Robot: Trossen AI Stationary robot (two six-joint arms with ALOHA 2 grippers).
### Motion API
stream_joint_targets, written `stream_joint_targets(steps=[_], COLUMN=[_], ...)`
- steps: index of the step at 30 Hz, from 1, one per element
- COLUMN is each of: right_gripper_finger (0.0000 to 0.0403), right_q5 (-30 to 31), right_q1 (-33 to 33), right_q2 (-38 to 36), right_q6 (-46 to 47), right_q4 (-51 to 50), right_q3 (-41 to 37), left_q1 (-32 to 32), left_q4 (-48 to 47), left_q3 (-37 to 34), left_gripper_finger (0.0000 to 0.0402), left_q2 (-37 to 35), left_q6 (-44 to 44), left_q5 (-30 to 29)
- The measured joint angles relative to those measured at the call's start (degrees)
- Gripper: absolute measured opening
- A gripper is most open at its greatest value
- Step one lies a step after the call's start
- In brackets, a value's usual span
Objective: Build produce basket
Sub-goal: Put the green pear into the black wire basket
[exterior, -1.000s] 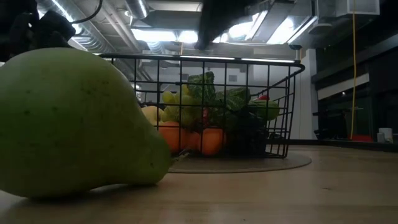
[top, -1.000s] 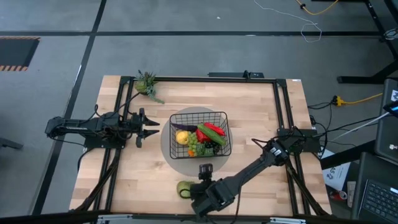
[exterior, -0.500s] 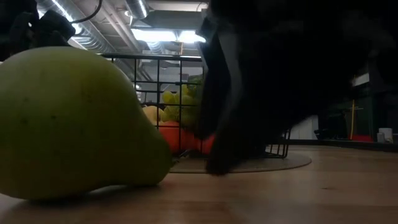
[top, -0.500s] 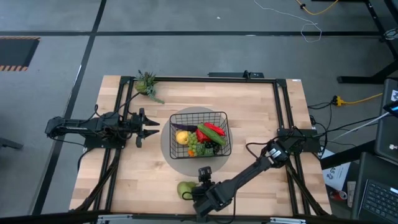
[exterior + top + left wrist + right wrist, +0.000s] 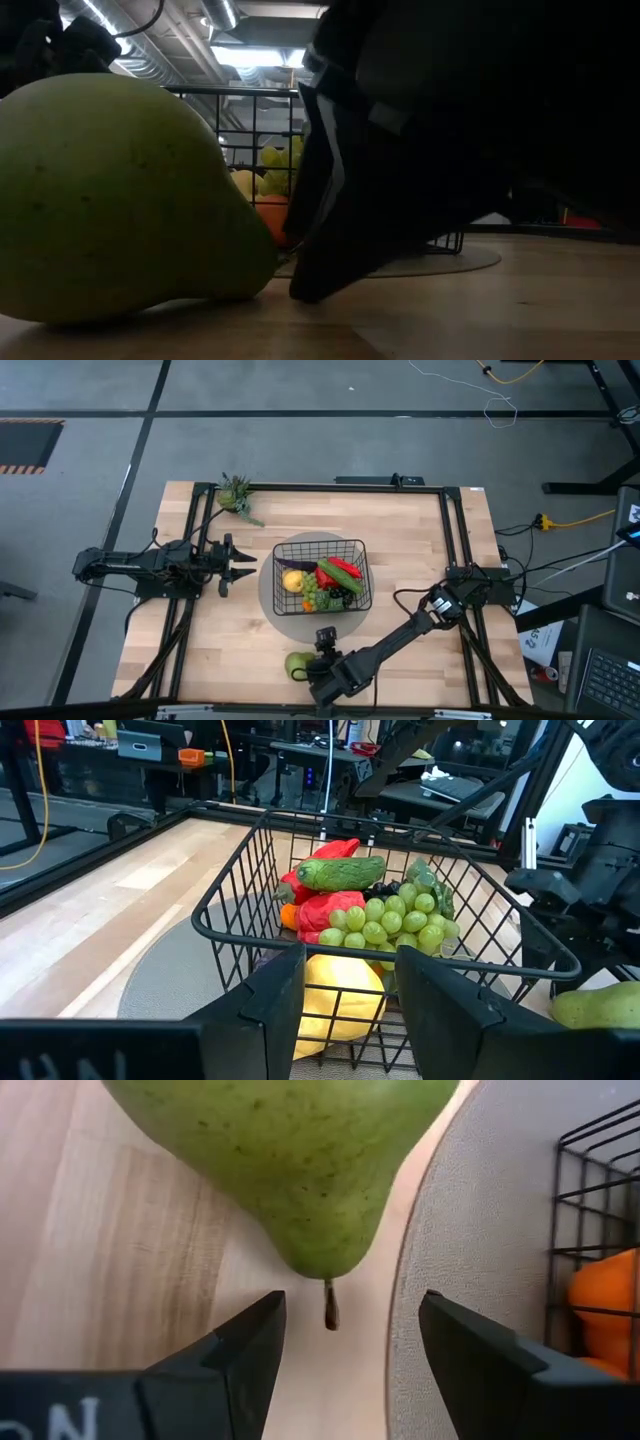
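The black wire basket [image 5: 322,576] stands on a round grey mat in the middle of the table. It holds a yellow fruit, oranges, red peppers, green grapes and a cucumber [image 5: 340,872]. A green pear [image 5: 296,664] lies on its side on the wood near the front edge, its stem end [image 5: 329,1305] pointing right. My right gripper [image 5: 312,668] is open, low at the table just right of the pear. Its fingers [image 5: 345,1330] stand on either side of the stem without touching. My left gripper [image 5: 246,568] is open and empty, left of the basket and facing it.
The grey mat [image 5: 275,605] reaches out past the basket toward the pear. A small green plant [image 5: 237,492] lies at the far left corner. In the low view my right gripper [image 5: 400,170] hides most of the basket beside the pear [image 5: 120,200]. Bare wood lies left and right of the basket.
My right gripper has come down to the table between the basket and the front edge, beside the pear's stem end, staying open. The pear and the basket have stayed where they were.
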Motion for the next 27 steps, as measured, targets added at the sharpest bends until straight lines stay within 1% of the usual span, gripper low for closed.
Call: stream_joint_targets(steps=[6,9,15,19,27], right_gripper_finger=[0.0224,0.0205,0.0153,0.0130,0.0123], right_q5=[-1.4,-2.2,-4.7,-6.3,-6.5], right_q1=[-0.8,-0.9,-1.0,-1.0,-1.0], right_q2=[0.0,0.0,0.0,0.0,0.0], right_q6=[0.2,0.0,0.2,0.2,2.0], right_q4=[0.3,2.0,2.8,2.8,2.7], right_q3=[0.0,0.0,0.0,0.0,0.0], left_q1=[0.0,0.0,0.0,0.0,0.0], left_q4=[0.0,0.0,0.0,0.0,0.0], left_q3=[0.0,0.0,0.0,0.0,0.0], left_gripper_finger=[0.0151,0.0151,0.0151,0.0151,0.0151], left_q2=[0.0,0.0,0.0,0.0,0.0], left_q6=[0.0,0.0,0.0,0.0,0.0], left_q5=[0.0,0.0,0.0,0.0,0.0])
